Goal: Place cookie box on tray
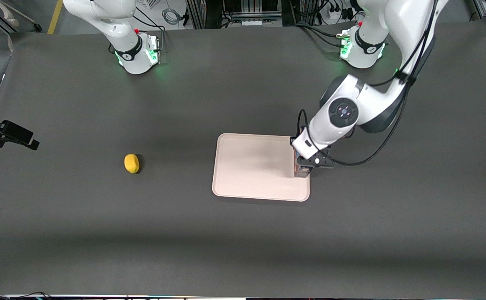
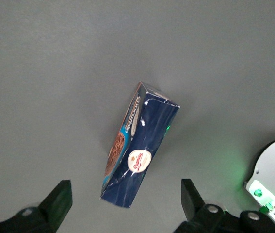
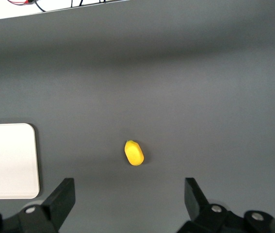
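Observation:
The cookie box [image 2: 139, 150] is dark blue, with a round white-red logo on its narrow edge and a cookie picture on its broad face. In the left wrist view it stands on a narrow side, with grey mat showing round it. My left gripper [image 2: 126, 187] is open, its fingers wide apart on either side of the box's end and touching nothing. In the front view the gripper [image 1: 305, 163] hangs over the edge of the pale pink tray [image 1: 251, 166] toward the working arm's end.
A small yellow lemon-like object [image 1: 131, 163] lies on the mat toward the parked arm's end of the table, well apart from the tray. The parked arm's wrist view shows that yellow object [image 3: 134, 153] and a corner of the tray [image 3: 6, 160].

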